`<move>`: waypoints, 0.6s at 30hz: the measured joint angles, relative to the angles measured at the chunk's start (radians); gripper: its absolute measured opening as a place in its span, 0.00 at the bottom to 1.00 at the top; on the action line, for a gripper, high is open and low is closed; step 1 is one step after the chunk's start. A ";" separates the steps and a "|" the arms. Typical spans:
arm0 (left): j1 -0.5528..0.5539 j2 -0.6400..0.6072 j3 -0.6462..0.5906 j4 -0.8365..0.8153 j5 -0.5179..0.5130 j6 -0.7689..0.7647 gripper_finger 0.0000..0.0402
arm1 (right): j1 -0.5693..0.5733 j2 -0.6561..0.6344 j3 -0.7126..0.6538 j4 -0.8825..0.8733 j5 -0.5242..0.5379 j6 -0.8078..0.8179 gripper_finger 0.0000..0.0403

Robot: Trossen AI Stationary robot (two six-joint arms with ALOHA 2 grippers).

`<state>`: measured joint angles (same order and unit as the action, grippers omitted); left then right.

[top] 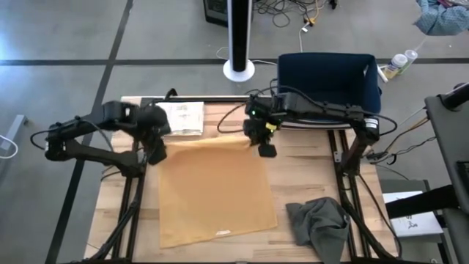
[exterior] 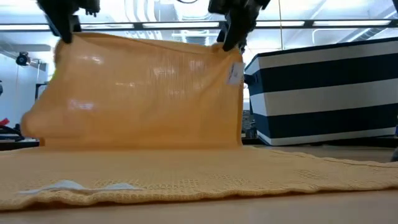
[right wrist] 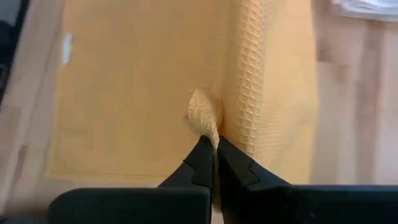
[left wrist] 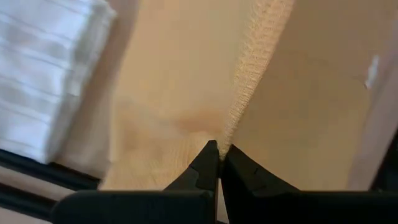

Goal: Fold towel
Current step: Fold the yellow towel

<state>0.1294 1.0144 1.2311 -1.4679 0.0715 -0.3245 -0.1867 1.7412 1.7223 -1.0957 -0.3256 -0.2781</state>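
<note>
Towel point(top: 212, 191) corners sit clamped between the shut fingers of both grippers: the left gripper point(left wrist: 219, 155) pinches one far corner, the right gripper point(right wrist: 214, 149) the other. Below the fingers the far edge hangs lifted, while the rest lies flat on the table point(top: 300, 165) toward the near side. Judging by this, the first fold is just begun; nothing is doubled over yet. Both arms reach inward, raised above the far edge.

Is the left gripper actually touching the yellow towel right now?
Touching. The left wrist view shows the left gripper shut on the yellow towel, its edge pinched between the fingertips.
</note>
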 joint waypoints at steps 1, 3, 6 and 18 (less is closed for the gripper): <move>-0.049 -0.003 -0.018 0.011 0.000 -0.041 0.00 | 0.023 0.000 -0.012 0.005 0.001 0.014 0.00; -0.161 -0.004 -0.056 0.050 0.000 -0.127 0.00 | 0.069 0.004 -0.042 0.015 0.003 0.047 0.00; -0.321 0.017 -0.110 0.149 0.014 -0.245 0.00 | 0.140 0.003 -0.088 0.046 0.002 0.107 0.00; -0.610 0.227 -0.182 0.374 0.121 -0.419 0.00 | 0.353 0.003 -0.240 0.207 0.014 0.372 0.00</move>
<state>-0.4806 1.2417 1.0489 -1.0944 0.1929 -0.7431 0.1658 1.7447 1.4821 -0.8886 -0.3112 0.0942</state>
